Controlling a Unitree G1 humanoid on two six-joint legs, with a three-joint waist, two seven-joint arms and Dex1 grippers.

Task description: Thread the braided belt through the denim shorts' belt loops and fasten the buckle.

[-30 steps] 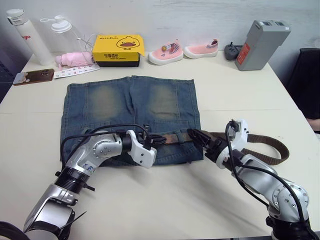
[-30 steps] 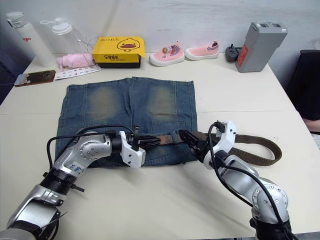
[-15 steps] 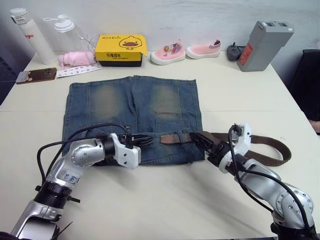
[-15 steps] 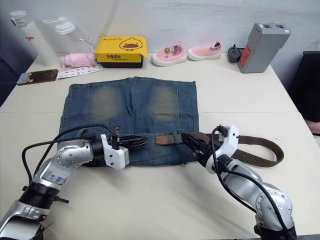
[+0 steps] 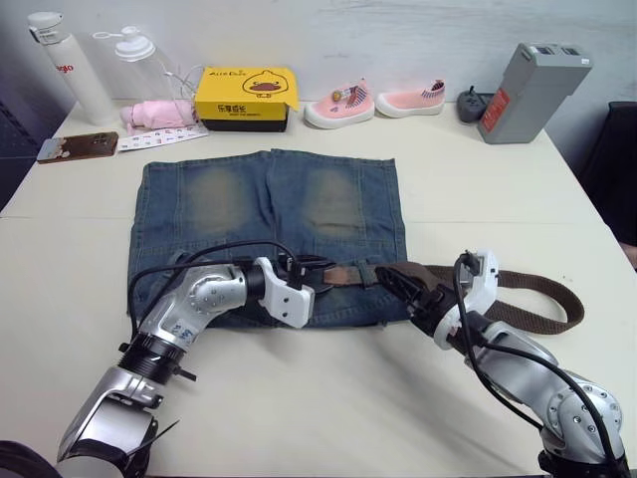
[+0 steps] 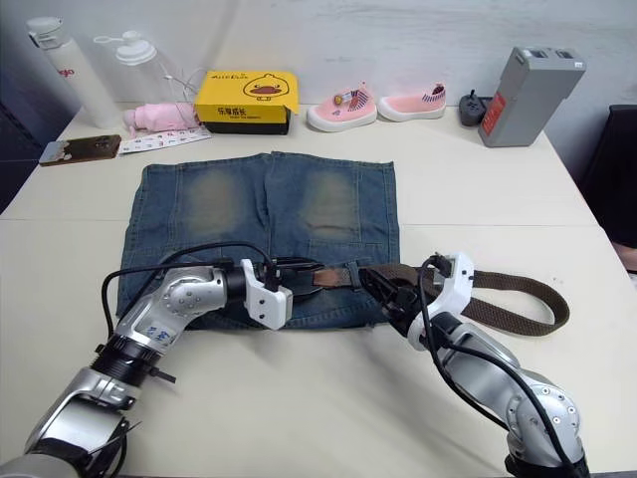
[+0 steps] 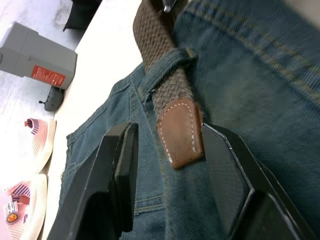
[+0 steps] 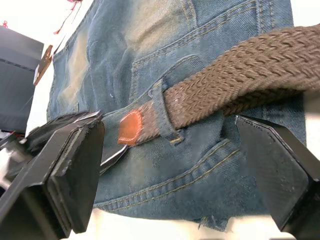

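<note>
The denim shorts (image 5: 269,234) lie flat on the table (image 5: 299,398). The braided belt (image 7: 172,95) passes under one belt loop (image 8: 162,112); its leather tip (image 7: 181,134) sits between my left gripper's (image 7: 172,165) spread fingers, ungrasped. My right gripper (image 8: 170,165) straddles the belt, released.

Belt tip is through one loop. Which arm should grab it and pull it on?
Left, probably. The left gripper is open with its fingers either side of the braided belt's brown tip, just past the belt loop. The right gripper, also open, sits behind the loop.
</note>
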